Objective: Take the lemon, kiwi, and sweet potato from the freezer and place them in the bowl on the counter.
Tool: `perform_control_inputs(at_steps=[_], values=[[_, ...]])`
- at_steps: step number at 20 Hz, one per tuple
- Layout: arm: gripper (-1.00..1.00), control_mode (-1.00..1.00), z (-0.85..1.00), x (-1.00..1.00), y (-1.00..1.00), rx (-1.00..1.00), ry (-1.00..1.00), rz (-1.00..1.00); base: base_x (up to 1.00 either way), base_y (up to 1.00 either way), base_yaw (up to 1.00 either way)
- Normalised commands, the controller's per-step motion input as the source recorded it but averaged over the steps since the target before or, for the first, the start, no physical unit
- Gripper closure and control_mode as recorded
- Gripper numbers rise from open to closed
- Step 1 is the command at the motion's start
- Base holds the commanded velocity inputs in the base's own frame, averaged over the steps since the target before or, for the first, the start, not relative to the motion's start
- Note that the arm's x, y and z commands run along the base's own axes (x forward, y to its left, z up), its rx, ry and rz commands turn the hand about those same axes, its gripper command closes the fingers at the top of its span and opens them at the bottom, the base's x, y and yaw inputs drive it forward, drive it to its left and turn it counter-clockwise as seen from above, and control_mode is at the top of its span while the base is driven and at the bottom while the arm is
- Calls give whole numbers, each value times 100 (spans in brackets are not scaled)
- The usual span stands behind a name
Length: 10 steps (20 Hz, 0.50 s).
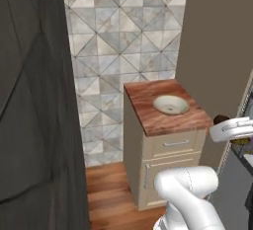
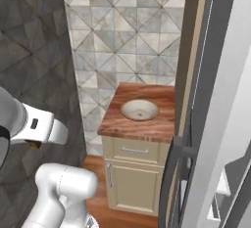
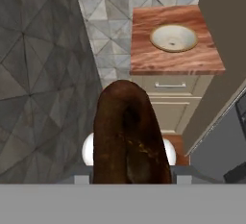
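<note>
My gripper (image 3: 127, 170) is shut on the sweet potato (image 3: 126, 131), a long dark brown lump that stands up the middle of the hand view and hides the fingertips. The hand (image 1: 230, 128) hangs well out in front of the counter, a dark brown end (image 1: 220, 120) poking out of it. The bowl (image 3: 174, 38), cream-white with a tan rim, sits on the counter (image 3: 158, 62) with nothing lying in it. Both base views show the bowl (image 1: 171, 104) (image 2: 139, 109). The freezer (image 2: 220, 100) rises at the right. The lemon and kiwi are out of view.
The counter (image 1: 163, 121) tops a beige cabinet with a drawer (image 1: 175, 144) and a door below. A tiled wall (image 1: 123, 31) stands behind it. A dark grey panel (image 1: 34, 100) walls off the left. The freezer's dark bar handle (image 2: 171, 183) stands near the cabinet's right.
</note>
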Motion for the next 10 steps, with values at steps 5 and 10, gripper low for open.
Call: perform_control_inputs(at_steps=[5,10], values=[[100,100,0,0,0,0,0,0,68,0,0],[100,100,0,0,0,0,0,0,57,0,0]])
